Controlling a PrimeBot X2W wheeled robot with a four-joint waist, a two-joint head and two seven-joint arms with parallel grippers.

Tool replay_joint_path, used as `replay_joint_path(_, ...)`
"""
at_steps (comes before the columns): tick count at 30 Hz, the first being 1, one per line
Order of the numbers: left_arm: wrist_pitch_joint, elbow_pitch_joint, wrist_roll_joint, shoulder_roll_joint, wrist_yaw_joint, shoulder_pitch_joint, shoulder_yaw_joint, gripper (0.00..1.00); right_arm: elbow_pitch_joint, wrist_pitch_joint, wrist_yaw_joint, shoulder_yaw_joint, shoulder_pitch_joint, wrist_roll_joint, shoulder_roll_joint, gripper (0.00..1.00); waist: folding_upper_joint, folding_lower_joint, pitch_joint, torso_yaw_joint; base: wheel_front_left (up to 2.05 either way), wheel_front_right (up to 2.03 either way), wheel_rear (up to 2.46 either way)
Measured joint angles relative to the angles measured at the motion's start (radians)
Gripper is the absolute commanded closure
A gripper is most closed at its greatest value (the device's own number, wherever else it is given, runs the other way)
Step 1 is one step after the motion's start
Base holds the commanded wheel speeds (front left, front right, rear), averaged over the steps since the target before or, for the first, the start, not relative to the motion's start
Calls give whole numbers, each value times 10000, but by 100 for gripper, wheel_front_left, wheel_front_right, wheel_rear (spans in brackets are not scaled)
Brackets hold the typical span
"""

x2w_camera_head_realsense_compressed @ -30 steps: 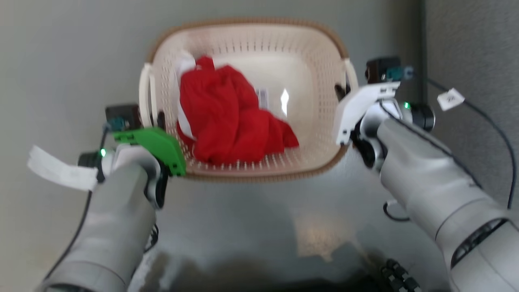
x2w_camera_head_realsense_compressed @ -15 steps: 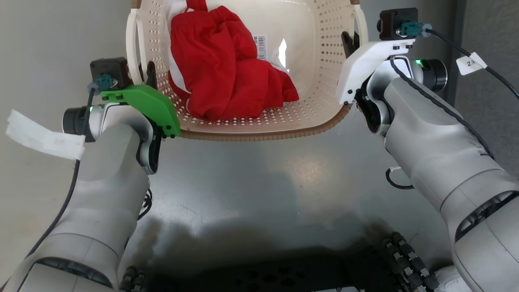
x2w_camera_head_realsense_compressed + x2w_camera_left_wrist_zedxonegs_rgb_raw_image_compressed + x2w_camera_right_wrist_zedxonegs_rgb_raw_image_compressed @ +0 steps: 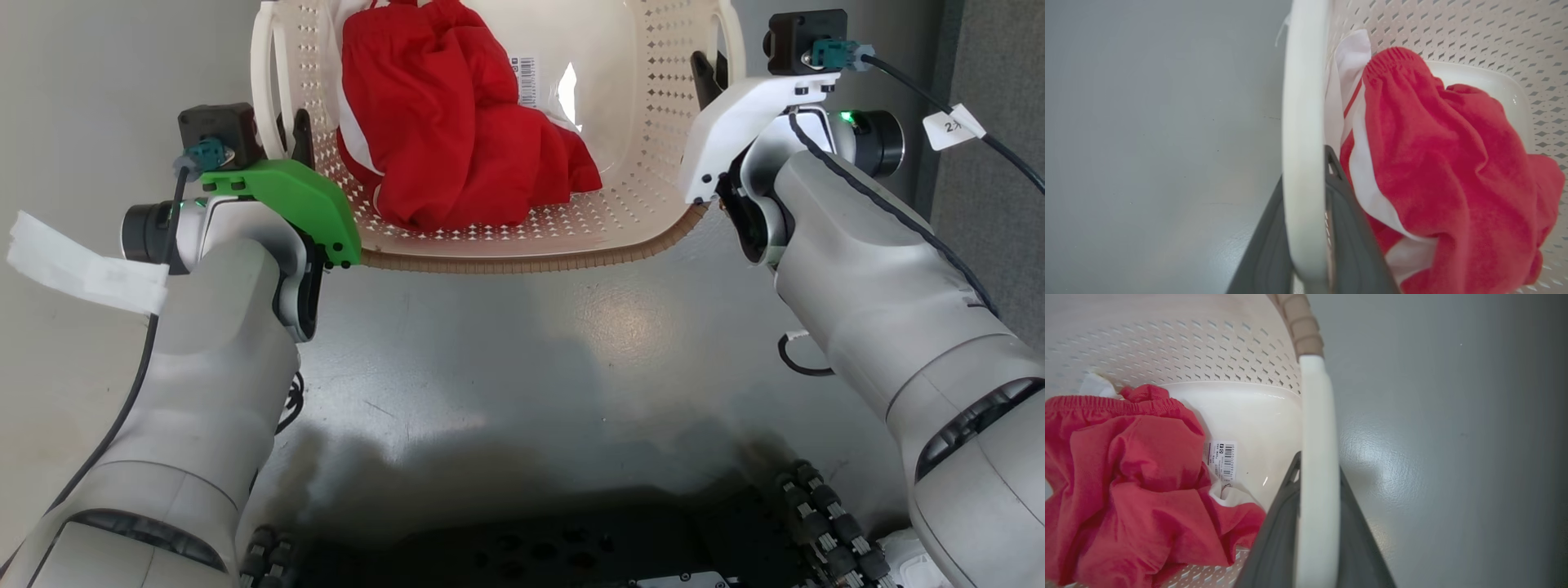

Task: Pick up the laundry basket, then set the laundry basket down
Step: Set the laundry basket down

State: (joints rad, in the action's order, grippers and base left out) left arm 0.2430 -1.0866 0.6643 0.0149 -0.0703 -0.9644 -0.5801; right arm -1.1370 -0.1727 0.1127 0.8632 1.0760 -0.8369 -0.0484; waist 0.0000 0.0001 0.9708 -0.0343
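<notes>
The laundry basket (image 3: 522, 260), cream with perforated sides and a brown woven-look rim, lies across the top of the head view, its far end cut off. My left gripper (image 3: 291, 137) is shut on the basket's left white handle (image 3: 265, 73). My right gripper (image 3: 707, 75) is shut on the right white handle (image 3: 732, 33). In the left wrist view, dark fingers (image 3: 1347, 220) clamp the handle bar (image 3: 1302, 122) from both sides. The right wrist view shows the same grip, fingers (image 3: 1274, 535) either side of the bar (image 3: 1316, 437). Whether the basket touches the floor I cannot tell.
A crumpled red garment with white trim (image 3: 457, 139) lies in the basket beside a barcode label (image 3: 524, 77). Grey floor (image 3: 522, 351) spreads around. A darker wall panel (image 3: 1000, 188) stands at the right. My dark base (image 3: 522, 555) fills the bottom edge.
The camera has shifted, so the basket looks larger and higher in the picture, and more of my base has come into sight. Both grippers have stayed on the handles.
</notes>
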Motion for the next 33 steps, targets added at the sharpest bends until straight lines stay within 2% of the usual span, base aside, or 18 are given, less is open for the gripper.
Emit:
replay_joint_path(1,0,-13,2,-2,0,0,0,100,-10,-2,-6,17,0,0,2,100,0,0,-6,-1,0,0,0)
replay_joint_path(2,2,-29,0,-4,0,0,2,92,-19,-33,-6,38,0,0,10,98,0,0,-14,-4,0,0,0)
replay_joint_path(3,36,-42,0,-4,0,0,2,81,-25,-42,-8,56,0,0,15,90,0,0,-22,-7,0,0,0)
replay_joint_path(5,46,-88,0,-6,0,0,4,63,-27,-90,-10,84,0,-2,23,82,0,0,-43,-14,0,0,0)
replay_joint_path(6,46,-125,0,0,0,2,8,54,-35,-109,-12,102,0,-2,23,74,0,0,-55,-18,0,0,0)
replay_joint_path(7,48,-146,0,13,-2,2,17,39,-44,-119,-12,105,0,-2,15,64,0,0,-69,-23,0,0,0)
replay_joint_path(8,56,-171,0,25,-4,1,36,25,-63,-130,-13,111,0,-8,-21,61,0,0,-84,-28,0,0,0)
replay_joint_path(9,56,-213,2,36,-6,1,56,17,-81,-132,-13,113,0,-17,-38,46,0,0,-98,-34,0,0,0)
replay_joint_path(10,56,-265,2,50,-6,1,71,6,-105,-157,-13,115,0,-36,-58,27,0,0,-114,-39,0,0,0)
replay_joint_path(11,56,-309,2,67,-6,1,84,0,-121,-163,-12,119,-1,-50,-81,7,0,0,-132,-46,0,0,0)
replay_joint_path(12,56,-328,2,79,-8,1,96,0,-136,-174,-12,121,-1,-71,-109,0,0,0,-151,-52,0,0,0)
replay_joint_path(33,59,-165,-98,176,-2,44,343,0,-324,-477,-115,290,-306,-257,-130,0,0,-1,-1264,-230,0,0,0)
